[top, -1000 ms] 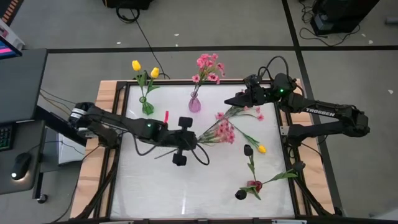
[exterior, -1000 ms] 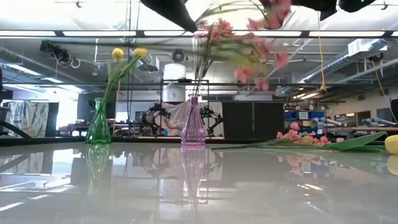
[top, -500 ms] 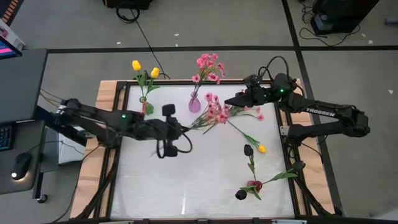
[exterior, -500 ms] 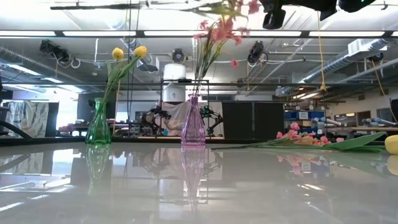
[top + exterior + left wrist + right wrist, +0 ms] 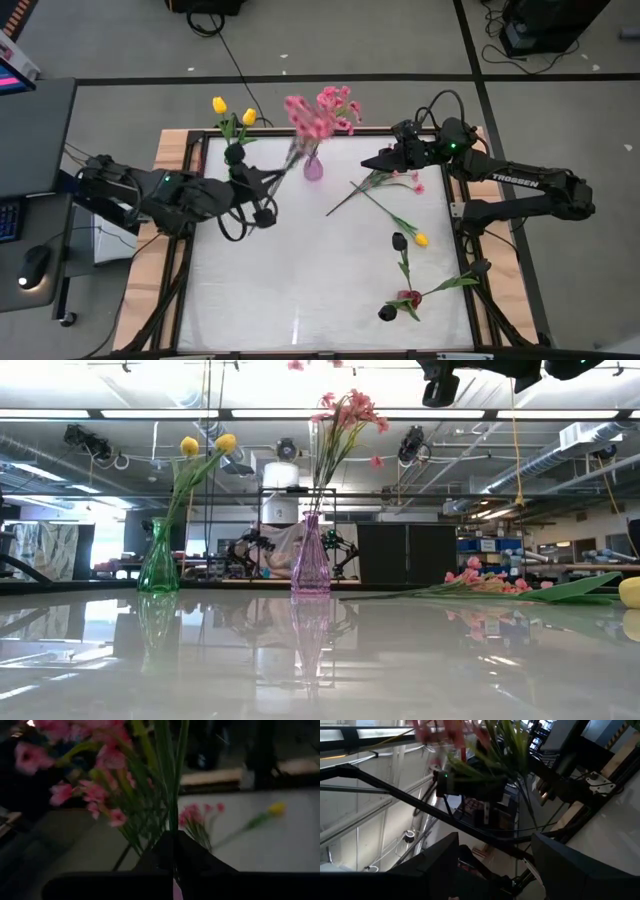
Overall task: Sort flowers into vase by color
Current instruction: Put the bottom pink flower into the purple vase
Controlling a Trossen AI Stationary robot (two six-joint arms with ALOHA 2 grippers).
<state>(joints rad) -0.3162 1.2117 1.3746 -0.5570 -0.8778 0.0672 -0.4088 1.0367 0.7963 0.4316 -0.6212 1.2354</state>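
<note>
**Pink spray held over the pink vase**

Left gripper [image 5: 268, 186] is clamped on a green-stemmed spray of small pink blossoms [image 5: 305, 118] above the pink glass vase [image 5: 313, 167]. Right gripper [image 5: 372, 163] hangs wide over the white desk [image 5: 300, 290], empty

My left arm reaches in from the left edge of the tabletop, elbow bent, its left gripper [image 5: 268, 190] raised over the back-left part. Those jaws are pinched tight on a spray of pink flowers [image 5: 305, 122], stems clamped between them. My right arm is folded along the right edge, its right gripper [image 5: 372, 162] held high near the back-right corner, jaws spread wide and holding nothing.
</note>
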